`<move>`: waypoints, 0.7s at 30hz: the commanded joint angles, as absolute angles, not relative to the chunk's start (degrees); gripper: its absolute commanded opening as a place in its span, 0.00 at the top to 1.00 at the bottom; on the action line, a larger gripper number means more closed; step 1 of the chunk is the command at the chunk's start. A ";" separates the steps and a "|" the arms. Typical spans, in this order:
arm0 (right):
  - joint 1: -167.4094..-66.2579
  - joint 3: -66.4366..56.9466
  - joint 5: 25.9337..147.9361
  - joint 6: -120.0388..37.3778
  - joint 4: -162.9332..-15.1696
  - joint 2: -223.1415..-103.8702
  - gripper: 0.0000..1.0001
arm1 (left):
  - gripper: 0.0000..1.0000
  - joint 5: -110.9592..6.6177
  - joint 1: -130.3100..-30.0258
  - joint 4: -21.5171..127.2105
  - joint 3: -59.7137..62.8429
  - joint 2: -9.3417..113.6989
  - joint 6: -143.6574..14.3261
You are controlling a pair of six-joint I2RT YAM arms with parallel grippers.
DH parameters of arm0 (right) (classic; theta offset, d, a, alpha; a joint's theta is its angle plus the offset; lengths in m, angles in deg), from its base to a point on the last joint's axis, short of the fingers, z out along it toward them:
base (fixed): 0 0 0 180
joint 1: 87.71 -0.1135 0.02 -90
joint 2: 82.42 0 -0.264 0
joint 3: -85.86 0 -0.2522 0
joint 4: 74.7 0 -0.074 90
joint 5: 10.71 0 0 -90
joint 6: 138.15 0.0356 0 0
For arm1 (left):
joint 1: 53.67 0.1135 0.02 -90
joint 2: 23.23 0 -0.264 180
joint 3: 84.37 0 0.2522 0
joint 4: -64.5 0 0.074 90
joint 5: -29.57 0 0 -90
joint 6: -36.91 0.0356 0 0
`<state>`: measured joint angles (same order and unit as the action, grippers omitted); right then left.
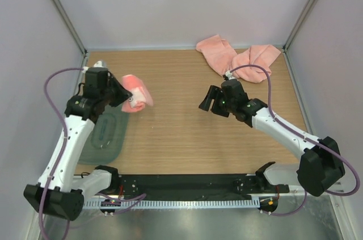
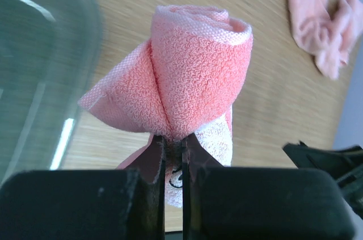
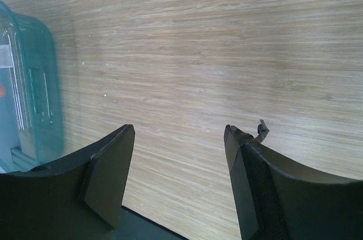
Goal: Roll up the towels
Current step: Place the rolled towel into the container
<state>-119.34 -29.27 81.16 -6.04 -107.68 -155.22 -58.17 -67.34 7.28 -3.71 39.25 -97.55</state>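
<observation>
- Left pincer (image 1: 126, 97): clenched on the rolled towel (image 1: 137, 92), over the left part of the worktop (image 1: 181, 132). In the left wrist view its fingertips (image 2: 160, 155) pinch the lower end of the roll, with only a thin slit between them.
- Rolled towel (image 2: 195, 70): salmon-pink terry, wound into a short, loose cylinder. The spiral end faces away from the wrist camera, and a paler strip with a dark mark sits down at the grip. It is just right of the far end of the tray (image 1: 108, 135). It is held well clear of the worktop.
- Loose towels (image 1: 238, 58): two more of the same pink cloth, unrolled and crumpled, touching each other in the far right corner of the worktop. They are well apart from the left arm but close to the right one and show at the upper right of the left wrist view (image 2: 317, 19).
- Right pincer (image 1: 205, 101): released, jaws wide apart, near the middle of the worktop and pointing left. In the right wrist view (image 3: 178, 138) bare wood grain shows between the jaws.
- Tray (image 3: 34, 92): translucent grey-green plastic, flat on the worktop at the left, beside the left arm.
</observation>
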 commanded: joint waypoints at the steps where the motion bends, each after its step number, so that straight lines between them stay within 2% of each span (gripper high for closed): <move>1: -119.35 -27.64 83.16 -6.75 -107.35 -155.46 0.29 | 1.00 -65.87 -61.33 -5.84 -0.38 35.05 -91.60; 11: -119.61 -28.79 87.82 -7.89 -108.40 -154.85 0.29 | 1.00 -71.94 -41.30 -16.93 -3.80 25.21 -85.26; 16: -119.87 -29.58 88.52 -9.38 -111.12 -153.18 0.29 | 1.00 -71.69 -37.85 -15.36 -9.77 23.70 -85.16; 21: -119.88 -31.07 88.96 -9.56 -112.27 -151.95 0.29 | 1.00 -67.64 -36.35 -10.44 -14.35 28.18 -87.62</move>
